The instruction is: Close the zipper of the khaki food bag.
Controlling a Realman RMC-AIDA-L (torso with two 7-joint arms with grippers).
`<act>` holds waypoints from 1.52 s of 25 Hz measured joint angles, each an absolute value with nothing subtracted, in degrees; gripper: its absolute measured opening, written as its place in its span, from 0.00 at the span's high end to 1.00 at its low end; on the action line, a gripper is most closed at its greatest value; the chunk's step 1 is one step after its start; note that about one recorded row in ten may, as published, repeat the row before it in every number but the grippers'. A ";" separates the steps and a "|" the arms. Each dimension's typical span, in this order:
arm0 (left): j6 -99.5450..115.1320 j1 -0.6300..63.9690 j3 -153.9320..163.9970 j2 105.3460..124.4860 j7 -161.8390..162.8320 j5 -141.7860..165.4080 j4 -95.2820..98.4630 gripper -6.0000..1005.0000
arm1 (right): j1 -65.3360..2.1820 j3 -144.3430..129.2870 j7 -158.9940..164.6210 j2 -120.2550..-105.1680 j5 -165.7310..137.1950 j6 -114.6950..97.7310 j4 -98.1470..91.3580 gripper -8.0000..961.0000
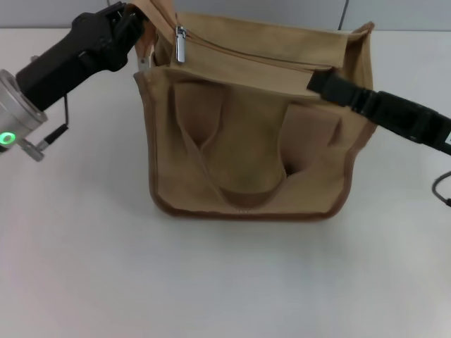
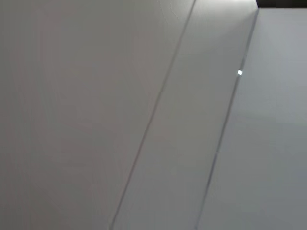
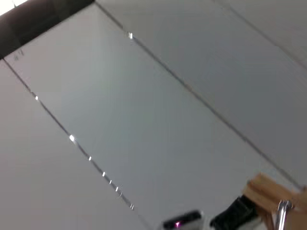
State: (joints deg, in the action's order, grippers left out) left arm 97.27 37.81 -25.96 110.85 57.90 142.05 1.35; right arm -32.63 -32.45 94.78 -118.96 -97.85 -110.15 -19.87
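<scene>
The khaki food bag [image 1: 246, 141] stands on the white table, handles and front pocket facing me. Its zipper [image 1: 246, 55] runs along the top, with the silver pull tab [image 1: 180, 44] hanging at the bag's left end. My left gripper [image 1: 137, 24] is at the bag's top left corner, shut on the raised tan fabric end beside the pull tab. My right gripper [image 1: 318, 79] lies against the top edge at the right part of the zip line. The right wrist view shows the tan corner [image 3: 263, 191], the pull tab [image 3: 283, 211] and the left gripper [image 3: 232, 215] far off.
The white table [image 1: 225, 282] spreads in front of and beside the bag. A grey wall rises behind it. The left wrist view shows only pale panels [image 2: 144, 120]. A cable loop [image 1: 442, 186] hangs by my right arm.
</scene>
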 joint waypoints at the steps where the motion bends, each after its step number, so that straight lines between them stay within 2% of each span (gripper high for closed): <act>1: 98.68 38.43 -25.90 111.04 59.05 142.67 3.77 0.97 | -32.64 -33.72 97.20 -118.85 -97.89 -110.39 -21.41 0.21; 5: 104.97 40.94 -23.77 112.05 63.16 143.91 12.91 0.97 | -33.11 -39.22 106.06 -117.66 -97.91 -110.97 -27.24 0.21; 9: 108.86 42.49 -20.29 113.67 65.14 143.38 18.40 0.97 | -33.91 -40.34 107.72 -117.22 -97.90 -111.18 -28.24 0.21; 15: 112.05 44.07 -19.64 116.54 66.55 142.94 22.50 0.97 | -35.01 -39.80 104.11 -119.06 -96.98 -107.55 -27.56 0.21; 19: 112.15 45.02 -19.53 118.01 66.68 142.35 24.01 0.97 | -37.71 -40.08 101.40 -119.43 -96.59 -103.60 -21.84 0.21; 38: 111.70 45.79 -18.98 118.54 66.20 142.20 23.80 0.96 | -43.99 -40.32 98.65 -119.76 -94.15 -97.73 -11.74 0.21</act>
